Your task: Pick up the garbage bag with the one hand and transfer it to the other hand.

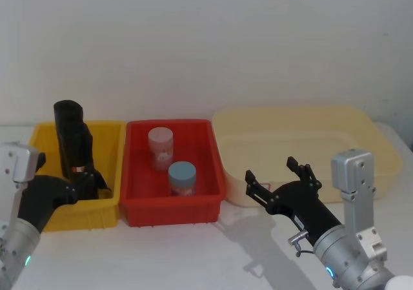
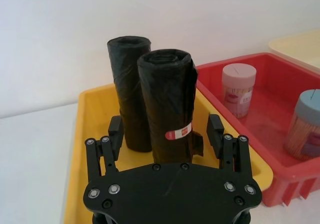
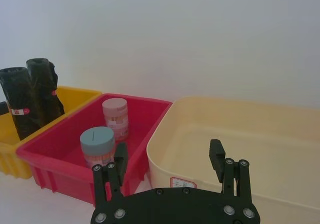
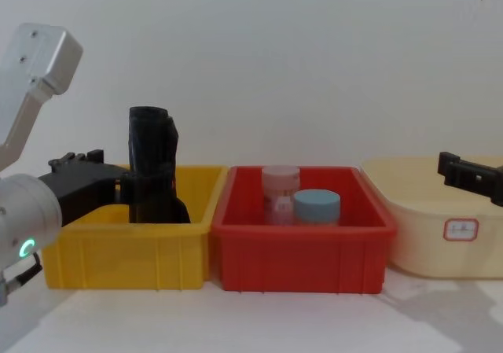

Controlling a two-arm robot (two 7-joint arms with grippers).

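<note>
Garbage bag (image 2: 167, 104): grasp step; I should close next.
Left gripper (image 2: 165, 125): spread astride it, empty.
Right gripper (image 1: 271, 169): open, empty.

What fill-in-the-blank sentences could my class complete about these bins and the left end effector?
1. The bin holding the garbage bag is coloured ___.
2. The red bin holds a pink-lidded jar and a second jar whose lid is ___.
3. The left end effector around the garbage bag is ___, not shut.
Missing words: yellow; blue; open.
</note>
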